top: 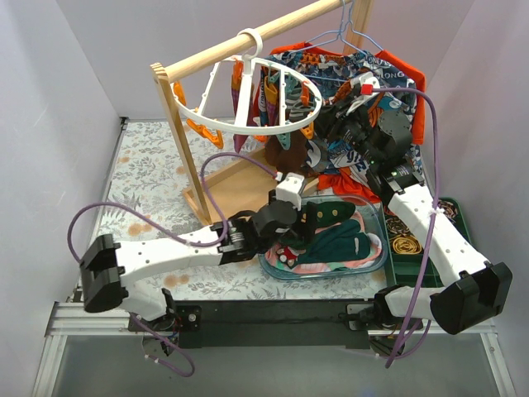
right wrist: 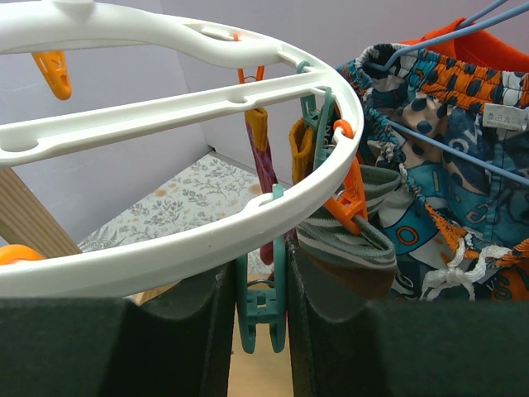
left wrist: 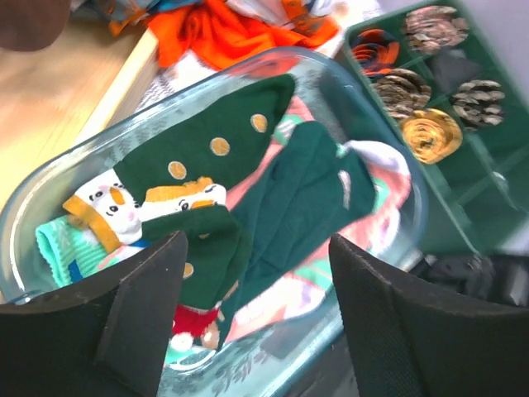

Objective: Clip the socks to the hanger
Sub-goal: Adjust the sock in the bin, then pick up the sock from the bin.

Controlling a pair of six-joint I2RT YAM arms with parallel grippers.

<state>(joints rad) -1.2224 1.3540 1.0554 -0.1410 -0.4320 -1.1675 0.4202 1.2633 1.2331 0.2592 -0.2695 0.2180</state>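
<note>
While the left gripper (left wrist: pixel 256 248) hovers over the left end of the clear oval glass dish (left wrist: pixel 416 207) with its fingers spread wide and nothing between them, the socks lie inside that dish. The dark green sock with yellow dots (left wrist: pixel 211 141) lies toward the dish's far side, and the plain dark teal sock (left wrist: pixel 306 198) lies beside it, among other small patterned socks. The large white plastic ring hanger (right wrist: pixel 165 256) hangs beyond and above the dish from a wooden rail (top: pixel 248 41). Up there, the right gripper (right wrist: pixel 258 273) pinches a teal clip peg (right wrist: pixel 263 318) dangling from the ring. A dark green compartment tray (left wrist: pixel 463 190) sits just right of the dish.
</note>
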